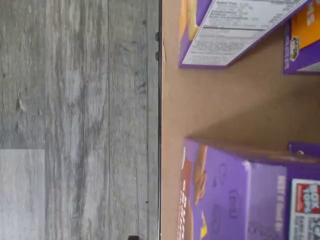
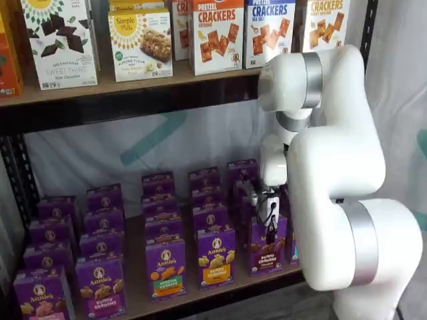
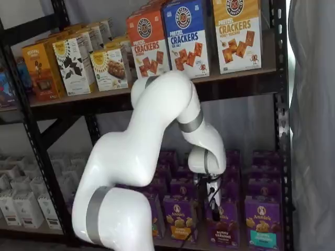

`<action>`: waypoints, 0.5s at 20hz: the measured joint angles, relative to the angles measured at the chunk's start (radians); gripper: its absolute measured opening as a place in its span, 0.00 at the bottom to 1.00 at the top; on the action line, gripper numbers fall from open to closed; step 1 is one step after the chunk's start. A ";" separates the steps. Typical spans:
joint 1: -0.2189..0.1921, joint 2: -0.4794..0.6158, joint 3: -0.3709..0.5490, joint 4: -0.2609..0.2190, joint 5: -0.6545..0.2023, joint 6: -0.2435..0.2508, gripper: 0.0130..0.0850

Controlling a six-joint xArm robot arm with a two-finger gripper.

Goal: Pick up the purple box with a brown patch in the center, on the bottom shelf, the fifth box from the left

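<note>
The purple box (image 2: 267,252) with dark brown cookies and "bunny grahams" lettering stands upright at the front of the bottom shelf (image 2: 200,293), and it shows in both shelf views (image 3: 226,226). My gripper (image 2: 270,230) hangs just in front of and above the box's upper part. In a shelf view its black fingers (image 3: 214,210) overlap the box's top left corner. No gap between the fingers shows, so I cannot tell its state. The wrist view looks down on the tan shelf board (image 1: 225,105) between two purple cartons; I cannot tell which is the target.
Rows of purple Annie's cartons fill the bottom shelf, among them a yellow-band carton (image 2: 215,259) on the left and a teal-band carton (image 3: 261,227) on the right. Cracker boxes (image 2: 217,33) stand on the upper shelf. The wrist view shows grey plank floor (image 1: 75,120) beyond the shelf's dark edge.
</note>
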 joint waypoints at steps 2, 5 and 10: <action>-0.001 0.009 0.001 0.008 -0.017 -0.009 1.00; -0.002 0.015 0.006 0.059 -0.038 -0.057 0.94; -0.001 0.010 0.014 0.117 -0.046 -0.110 0.78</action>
